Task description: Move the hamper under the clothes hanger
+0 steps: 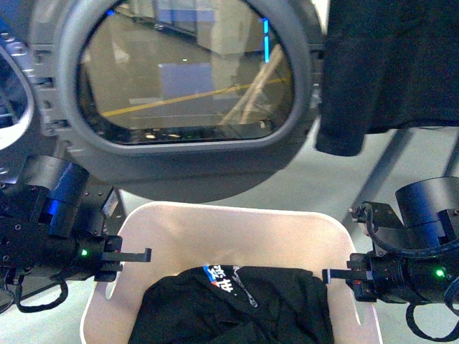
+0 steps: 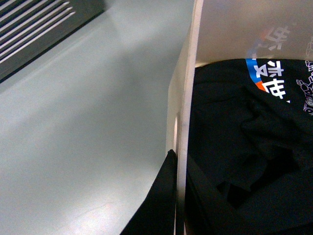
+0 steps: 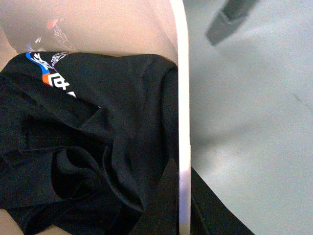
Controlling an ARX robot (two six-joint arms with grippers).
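Since my left claw (image 1: 136, 255) and right claw (image 1: 333, 276) each only pinch a thin side wall of the hamper (image 1: 215, 208), one finger inside and one outside, the likeliest trouble is the plastic flexing or sliding out of a grip, and the bin tipping or twisting if my arms pull unevenly. It sits close before me, between my arms, below the dryer (image 1: 72, 79) door and left of the rack (image 1: 391, 161), so it is not yet under the bar. A move to the right could knock its corner or my right arm against the slanted rack leg, and the hanging shirt (image 1: 387, 64) could brush my wrist. The clothes (image 1: 237, 308) inside lie low. Bare floor (image 1: 315, 183) shows beyond the far rim towards that leg.
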